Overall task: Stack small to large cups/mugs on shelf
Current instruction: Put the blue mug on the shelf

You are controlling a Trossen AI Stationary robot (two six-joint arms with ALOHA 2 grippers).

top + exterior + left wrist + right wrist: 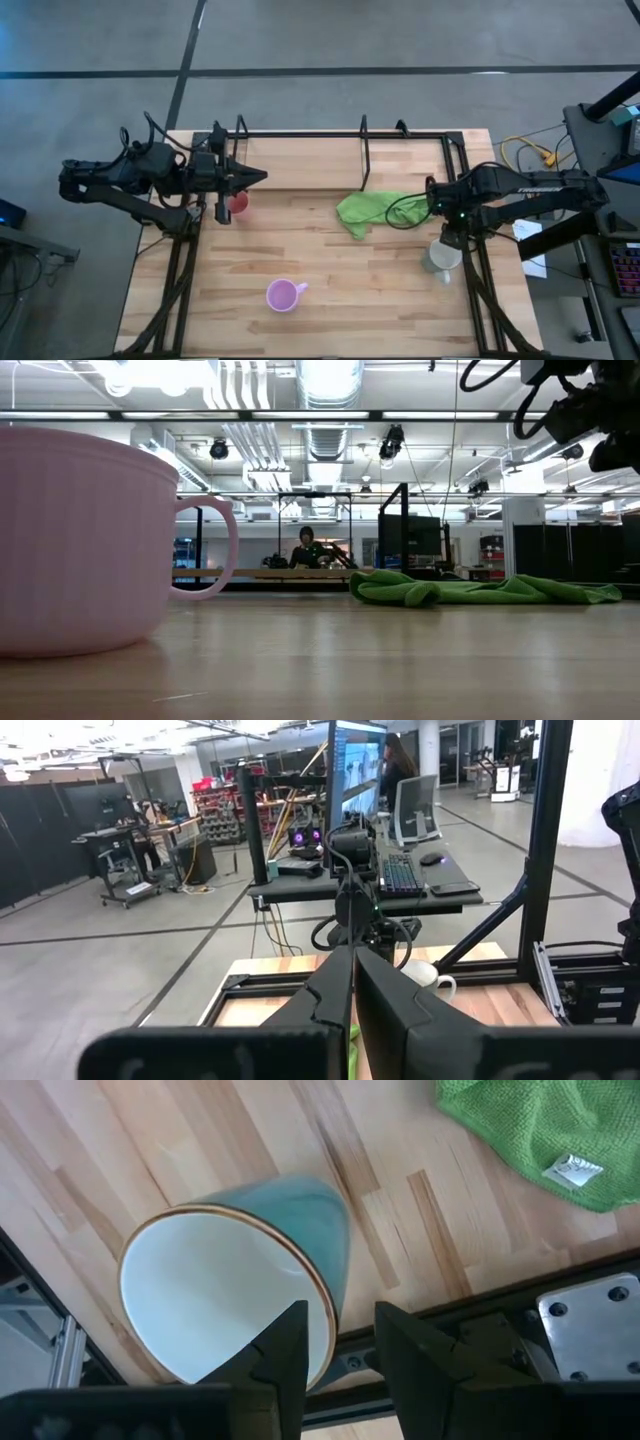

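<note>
The right gripper (pixel 340 1342) hangs over the grey-white mug (pixel 240 1285) at the counter's (pixel 330 270) right edge, fingers parted astride its rim. The left gripper (pixel 258 177), fingers closed and empty, sits above the red-pink cup (pixel 238 203); the lilac-purple mug (pixel 284 295) stands near the front

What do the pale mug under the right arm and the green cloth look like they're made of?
The grey-white mug looks like glazed ceramic: smooth glossy white interior, thin brown rim. The green cloth seems microfibre or terry, given its nubby weave and sewn-in tag.
</note>
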